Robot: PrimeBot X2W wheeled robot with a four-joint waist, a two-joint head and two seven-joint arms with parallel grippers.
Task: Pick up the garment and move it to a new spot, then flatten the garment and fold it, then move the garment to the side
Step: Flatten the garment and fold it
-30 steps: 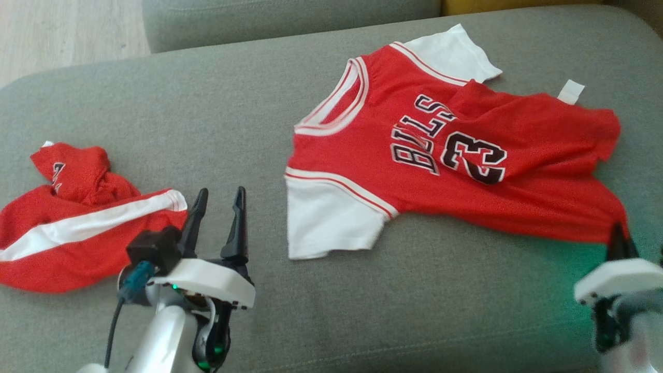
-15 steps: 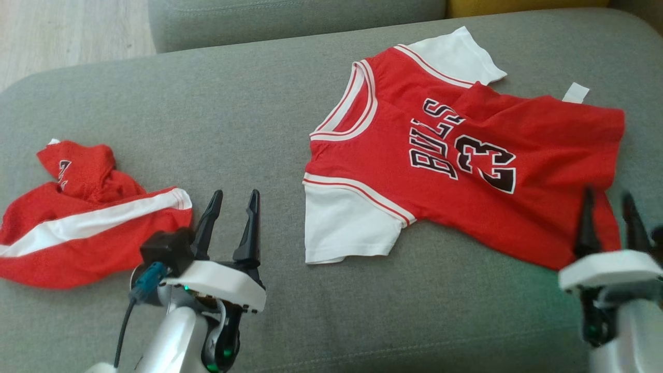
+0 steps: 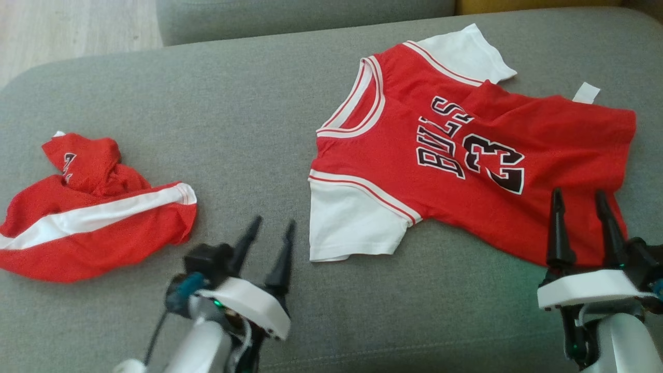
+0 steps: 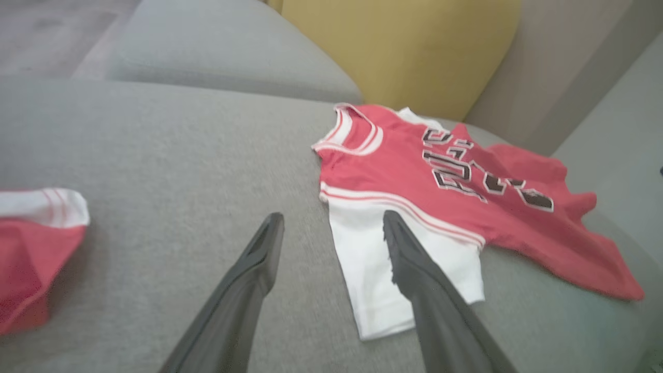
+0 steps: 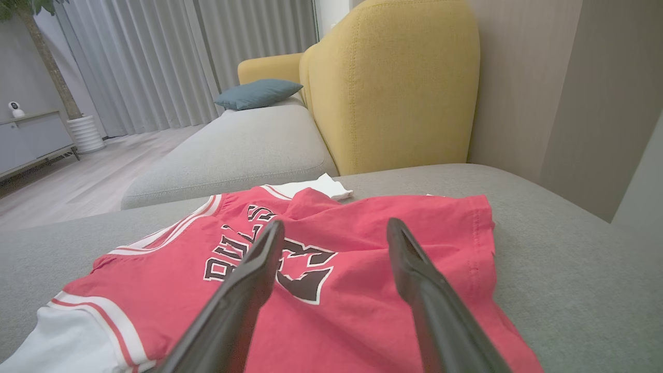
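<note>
— Right claw (image 3: 578,194): having released the hem of the shirt (image 3: 466,155), hovering spread above it. Left claw (image 3: 274,223)?
— Spread, empty. Shirt lying creased on the sofa (image 3: 207,103); smoothing outward from the fold is seeming best.

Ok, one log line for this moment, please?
garment: jersey spread on sofa, unfolded | left gripper: open, empty, beside white sleeve | right gripper: open, empty, at hem | other: red garment bunched at left

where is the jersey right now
In the head view the jersey lies on the grey cushion's right side, its hem by the right gripper, apart from the red shorts at left.
</note>
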